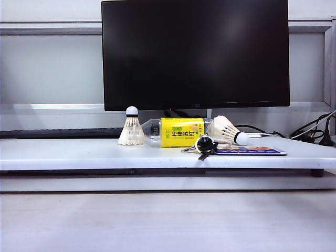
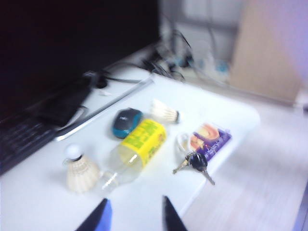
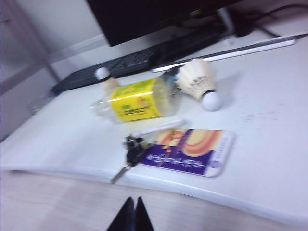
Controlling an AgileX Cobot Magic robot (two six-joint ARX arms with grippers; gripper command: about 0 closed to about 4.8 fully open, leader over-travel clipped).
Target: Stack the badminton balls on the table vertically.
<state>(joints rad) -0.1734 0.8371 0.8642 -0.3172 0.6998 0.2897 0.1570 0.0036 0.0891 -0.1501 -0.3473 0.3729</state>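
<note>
Two badminton balls rest on the white table [image 1: 63, 152]. One badminton ball [image 1: 131, 128] [image 2: 79, 171] [image 3: 107, 81] stands upright, cork up, left of a yellow-labelled bottle. The other badminton ball [image 1: 228, 129] [image 2: 165, 111] [image 3: 198, 82] lies on its side to the bottle's right. My left gripper [image 2: 135, 210] hangs open over the table's near part, short of the upright ball, nothing between its fingers. My right gripper [image 3: 133, 206] is shut and empty, off the table's front edge, short of the keys. Neither gripper shows in the exterior view.
A clear bottle with a yellow label [image 1: 178, 132] [image 2: 137, 147] [image 3: 137, 99] lies between the balls. Keys [image 1: 205, 145] [image 3: 129, 153] and a purple card [image 1: 252, 150] [image 3: 187, 150] lie at the front. A monitor [image 1: 194, 52], keyboard [image 3: 110, 65], mouse [image 2: 126, 121] and cables sit behind.
</note>
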